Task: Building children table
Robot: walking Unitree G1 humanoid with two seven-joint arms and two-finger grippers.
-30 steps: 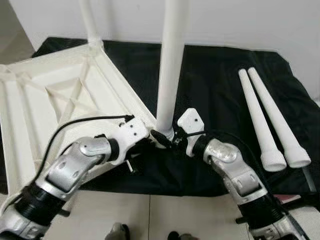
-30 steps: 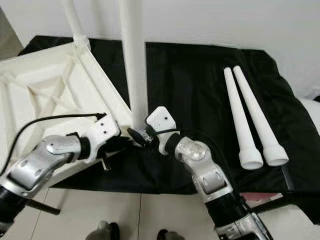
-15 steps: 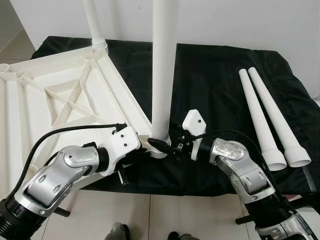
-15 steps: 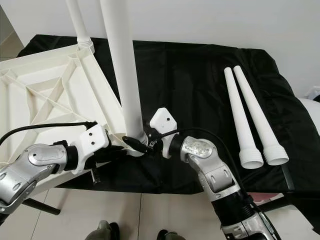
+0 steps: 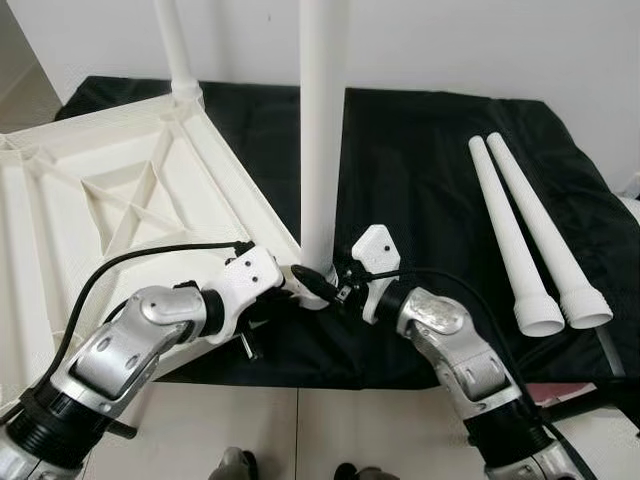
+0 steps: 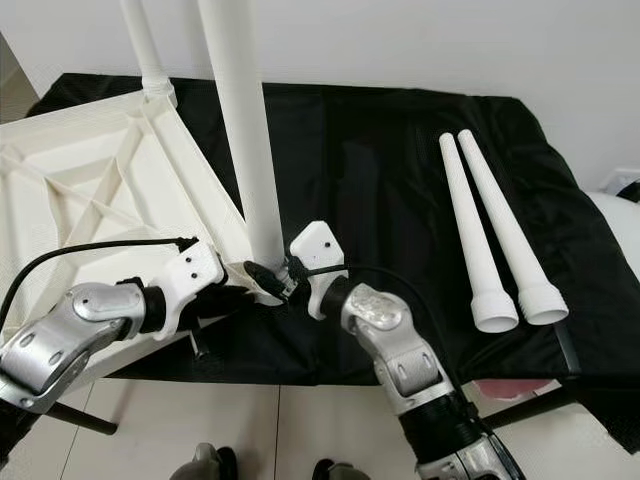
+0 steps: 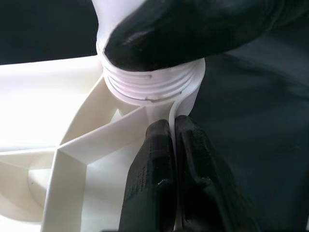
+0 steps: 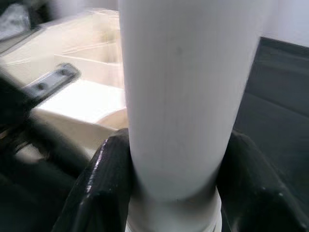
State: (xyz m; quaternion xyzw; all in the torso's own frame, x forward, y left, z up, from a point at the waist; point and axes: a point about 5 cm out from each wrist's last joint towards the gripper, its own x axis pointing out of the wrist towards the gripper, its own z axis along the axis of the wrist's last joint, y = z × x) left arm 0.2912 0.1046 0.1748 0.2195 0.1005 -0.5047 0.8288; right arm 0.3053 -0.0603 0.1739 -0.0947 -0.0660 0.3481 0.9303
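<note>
Two end effectors at corner socket: right end effector (image 8: 169,193) clamps leg (image 5: 322,130), now straighter; left end effector (image 7: 169,169) pinches tabletop (image 5: 110,210) rim. I judge threading not yet seated.

four legs (image 5: 322,120), one tabletop (image 5: 100,200)

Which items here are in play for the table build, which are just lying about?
In play:
- upturned white tabletop
- upright leg, gripped at its base by right pincer
- left pincer, pinching the tabletop's corner rim
- far-corner leg, already fitted
- two loose legs, still waiting

Lying about:
- black cloth
</note>
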